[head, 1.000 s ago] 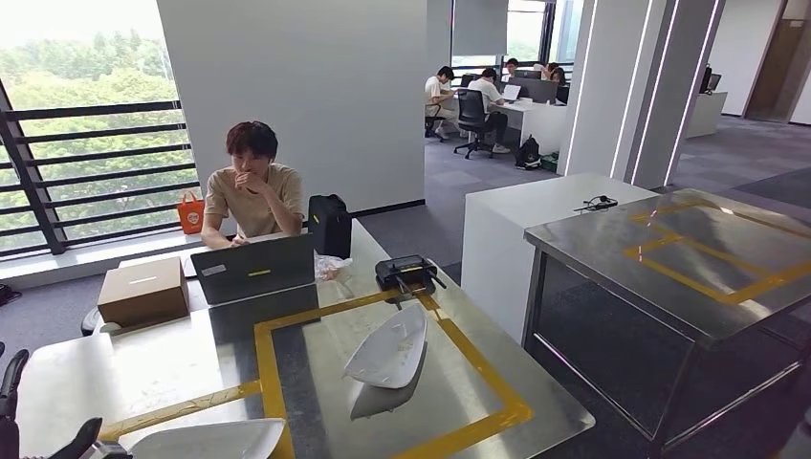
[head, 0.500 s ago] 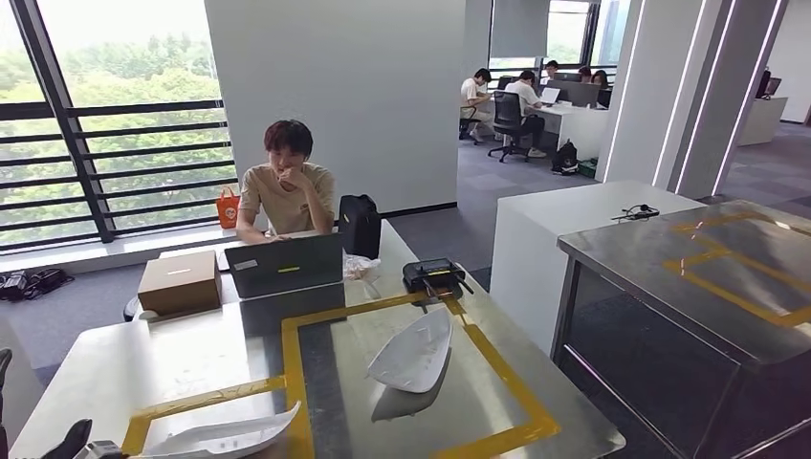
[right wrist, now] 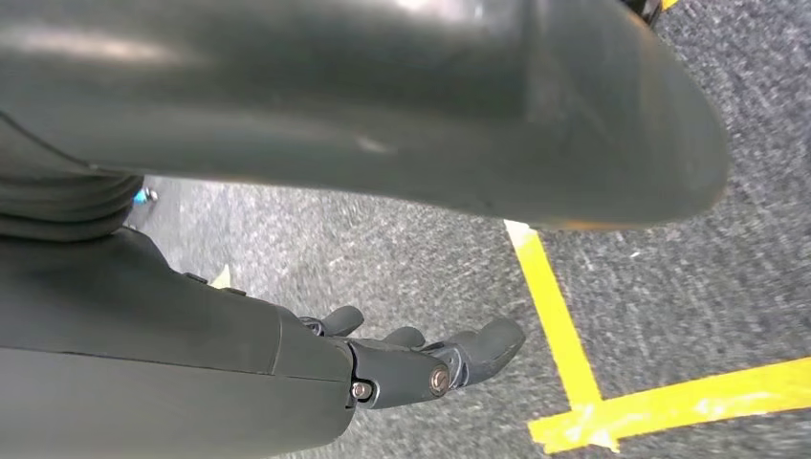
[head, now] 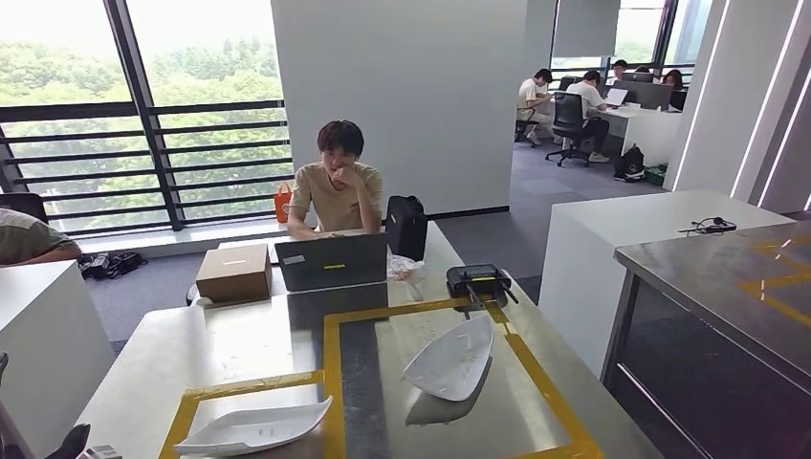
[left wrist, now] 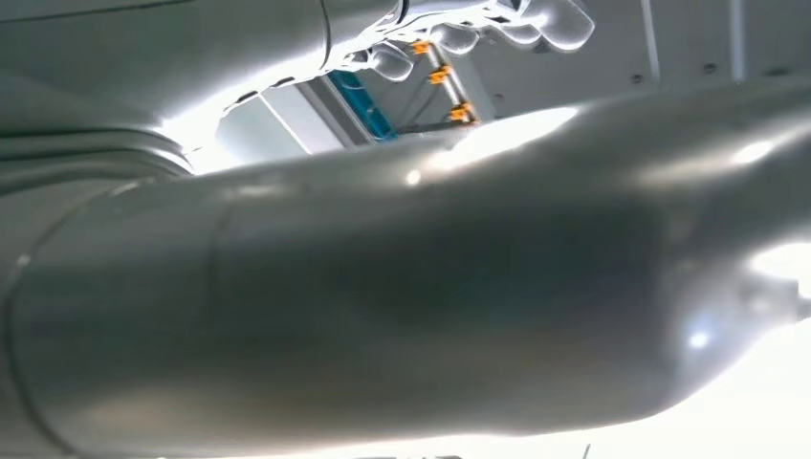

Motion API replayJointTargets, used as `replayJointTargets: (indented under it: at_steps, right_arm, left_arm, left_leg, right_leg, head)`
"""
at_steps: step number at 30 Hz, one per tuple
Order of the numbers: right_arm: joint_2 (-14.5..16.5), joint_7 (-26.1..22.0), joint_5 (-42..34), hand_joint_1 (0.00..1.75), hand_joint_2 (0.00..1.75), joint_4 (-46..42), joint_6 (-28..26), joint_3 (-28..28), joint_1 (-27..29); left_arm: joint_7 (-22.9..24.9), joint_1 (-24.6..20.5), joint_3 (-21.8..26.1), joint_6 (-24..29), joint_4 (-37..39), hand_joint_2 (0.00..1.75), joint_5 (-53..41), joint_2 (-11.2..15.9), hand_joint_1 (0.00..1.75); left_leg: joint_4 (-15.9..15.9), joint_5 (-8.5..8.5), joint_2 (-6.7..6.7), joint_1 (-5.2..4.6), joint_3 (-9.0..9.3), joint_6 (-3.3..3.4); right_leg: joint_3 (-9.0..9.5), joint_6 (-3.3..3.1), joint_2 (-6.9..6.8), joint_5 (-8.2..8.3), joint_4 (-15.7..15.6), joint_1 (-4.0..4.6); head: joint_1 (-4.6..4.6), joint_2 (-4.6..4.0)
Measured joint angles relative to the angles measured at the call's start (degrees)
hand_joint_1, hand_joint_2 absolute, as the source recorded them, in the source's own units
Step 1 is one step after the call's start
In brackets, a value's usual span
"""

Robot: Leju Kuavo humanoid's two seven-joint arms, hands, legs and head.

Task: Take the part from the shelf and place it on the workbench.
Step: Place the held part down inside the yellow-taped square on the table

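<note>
A white curved part [head: 253,427] lies on the near left of the steel workbench [head: 249,349], by a yellow tape frame [head: 330,382]. My left hand [head: 72,445] shows at the bottom left corner beside it. In the left wrist view my thumb's broad shiny surface [left wrist: 430,287] spans the picture, and my other fingers [left wrist: 478,24] show beyond it. A second white part [head: 449,359] lies inside the tape frame. My right hand [right wrist: 421,359] hangs over grey carpet, fingers loosely apart and holding nothing.
A person [head: 335,186] sits behind a laptop [head: 330,260] at the bench's far end, with a cardboard box [head: 232,273], a black bag [head: 405,225] and a black device [head: 473,280]. A second steel table [head: 727,277] stands right, a white counter [head: 43,330] left.
The camera has swung left, so the whole scene has slid right. The part at my left hand has come further into view and shifted left relative to the bench.
</note>
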Motion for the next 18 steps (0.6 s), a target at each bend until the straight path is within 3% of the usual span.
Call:
replayJointTargets:
  at_steps: [2, 4, 5, 7, 8, 9, 10, 11, 12, 14, 15, 18]
  right_arm:
    - [0.0, 0.18, -0.1, 0.0, 0.0, 0.0, -0.5, 0.0, -0.11]
    - [-0.01, 0.63, -0.53, 0.0, 0.0, 0.0, -1.0, -0.05, -0.23]
    - [-0.01, 0.92, -0.74, 0.0, 0.0, 0.0, -1.15, -0.11, -0.25]
    - [-0.02, 1.39, -0.92, 0.0, 0.0, 0.0, -1.26, -0.22, -0.13]
    - [-0.02, 1.59, -0.95, 0.0, 0.0, 0.0, -1.27, -0.25, -0.05]
    - [-0.03, 1.76, -0.97, 0.0, 0.0, 0.0, -1.3, -0.27, 0.01]
    - [-0.03, 1.94, -1.0, 0.0, 0.0, 0.0, -1.36, -0.3, 0.05]
    - [-0.04, 2.08, -1.07, 0.0, 0.0, 0.0, -1.46, -0.32, 0.05]
    - [-0.05, 2.19, -1.16, 0.0, 0.0, 0.0, -1.59, -0.34, 0.04]
    - [-0.06, 2.31, -1.39, 0.0, 0.0, 0.0, -1.79, -0.42, 0.0]
    - [-0.05, 2.36, -1.49, 0.0, 0.0, 0.0, -1.84, -0.48, -0.04]
    - [-0.03, 2.37, -1.7, 0.0, 0.0, 0.0, -1.85, -0.68, -0.17]
  left_arm:
    - [-0.01, 0.07, 0.0, 0.0, -0.39, 0.0, -0.61, -0.09, 0.0]
    - [-0.01, 0.14, 0.01, 0.0, -0.86, 0.0, -0.9, -0.19, 0.0]
    - [-0.01, 0.11, 0.01, 0.0, -1.03, 0.0, -0.9, -0.29, 0.0]
    - [-0.02, 0.12, 0.01, 0.0, -1.17, 0.0, -0.8, -0.59, 0.0]
    - [-0.03, 0.22, -0.01, 0.0, -1.17, 0.0, -0.61, -0.78, 0.0]
    - [-0.04, 0.32, -0.03, 0.0, -1.16, 0.0, -0.22, -0.95, 0.0]
    - [-0.04, 0.39, -0.04, 0.0, -1.15, 0.0, 0.3, -1.09, 0.0]
    - [-0.05, 0.43, -0.08, 0.0, -1.16, 0.0, 0.8, -1.19, 0.0]
    - [-0.04, 0.44, -0.11, 0.0, -1.18, 0.0, 1.18, -1.26, 0.0]
    - [-0.03, 0.43, -0.2, 0.0, -1.27, 0.0, 1.37, -1.33, 0.0]
    - [-0.03, 0.44, -0.26, 0.0, -1.31, 0.0, 1.37, -1.37, 0.0]
    - [-0.05, 0.48, -0.44, 0.0, -1.37, 0.0, 1.37, -1.41, 0.0]
  left_leg:
    - [-0.27, 0.15, -1.12, -0.09, 0.03, 0.58]
    - [-0.68, 0.55, -2.08, 0.26, 0.12, 1.17]
    - [-0.89, 0.72, -2.42, 0.48, 0.19, 1.46]
    - [-0.93, 0.78, -3.01, 0.6, 0.11, 1.8]
    - [-0.89, 0.76, -3.36, 0.6, 0.05, 1.86]
    - [-0.84, 0.73, -3.71, 0.59, 0.02, 1.88]
    - [-0.76, 0.7, -4.05, 0.61, 0.0, 1.85]
    - [-0.65, 0.65, -4.34, 0.65, 0.02, 1.77]
    - [-0.5, 0.54, -4.58, 0.7, 0.03, 1.6]
    - [-0.03, 0.39, -5.01, 0.54, -0.14, 0.98]
    - [0.09, 0.43, -5.15, 0.45, -0.26, 0.6]
    - [-0.07, 0.64, -5.26, 0.58, -0.48, -0.47]
  right_leg:
    - [0.25, 0.62, -1.03, -0.12, -0.13, 0.1]
    - [-0.02, 1.3, 0.36, -0.99, 0.88, -0.07]
    - [-0.92, 1.61, 1.9, -2.23, 2.9, -0.19]
    - [-4.38, 2.02, 4.77, -5.68, 9.95, -0.41]
    - [-6.22, 2.12, 5.26, -6.91, 13.49, -0.43]
    - [-7.39, 2.15, 5.42, -7.13, 15.49, -0.44]
    - [-7.6, 2.12, 5.46, -6.28, 15.4, -0.46]
    - [-6.68, 2.06, 5.47, -4.49, 13.05, -0.49]
    - [-4.97, 1.98, 5.53, -2.3, 9.16, -0.56]
    - [-1.95, 1.71, 5.81, 0.32, 2.44, -0.56]
    - [-1.27, 1.5, 5.94, 0.74, 0.84, -0.5]
    - [-1.3, 0.39, 5.91, 1.11, 0.26, -0.33]
  head:
    - [0.01, 0.0]
    - [0.03, 0.01]
    - [0.07, 0.01]
    - [0.13, -0.01]
    - [0.16, -0.01]
    - [0.16, -0.01]
    - [0.17, 0.0]
    - [0.18, 0.0]
    - [0.19, 0.0]
    - [0.19, 0.0]
    - [0.17, 0.0]
    - [0.17, 0.01]
